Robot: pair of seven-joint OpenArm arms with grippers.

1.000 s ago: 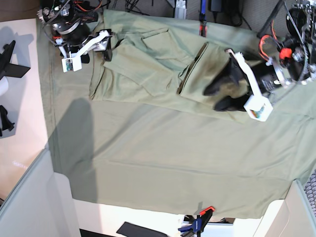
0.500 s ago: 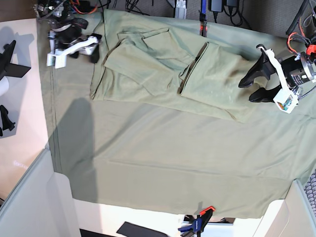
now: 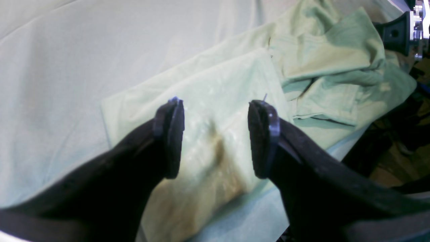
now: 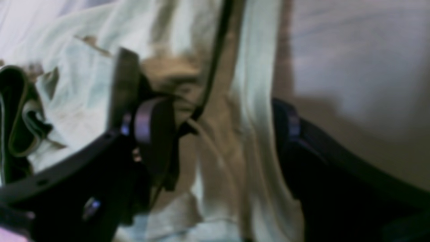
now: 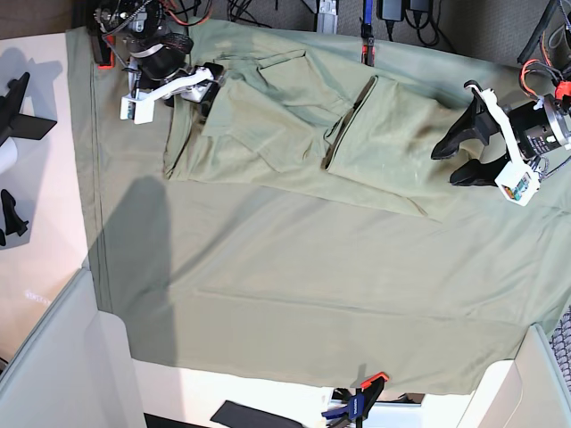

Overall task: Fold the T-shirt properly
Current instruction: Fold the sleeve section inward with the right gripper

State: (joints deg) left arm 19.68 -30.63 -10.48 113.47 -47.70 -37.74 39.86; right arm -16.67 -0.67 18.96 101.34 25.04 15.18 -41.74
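The pale green T-shirt (image 5: 285, 125) lies partly folded across the far middle of the table, with a dark fold line down its middle. My left gripper (image 5: 444, 165) is open and empty, over the shirt's right edge. In the left wrist view the gripper (image 3: 218, 107) hovers over the flat shirt panel (image 3: 228, 77). My right gripper (image 5: 212, 89) is at the shirt's left edge. In the blurred right wrist view its jaws (image 4: 221, 117) stand apart over bunched shirt cloth (image 4: 255, 84), holding nothing.
A large green sheet (image 5: 294, 294) covers the table. An orange clamp (image 5: 370, 385) holds its near edge and another (image 5: 364, 46) its far edge. Cables lie behind the table. A black stand (image 5: 16, 107) is at the left, and grey panels (image 5: 62, 357) at the near left.
My left gripper pulled back to the shirt's right edge and then stayed put. My right gripper swung away to the left, then came back right to the shirt's left edge.
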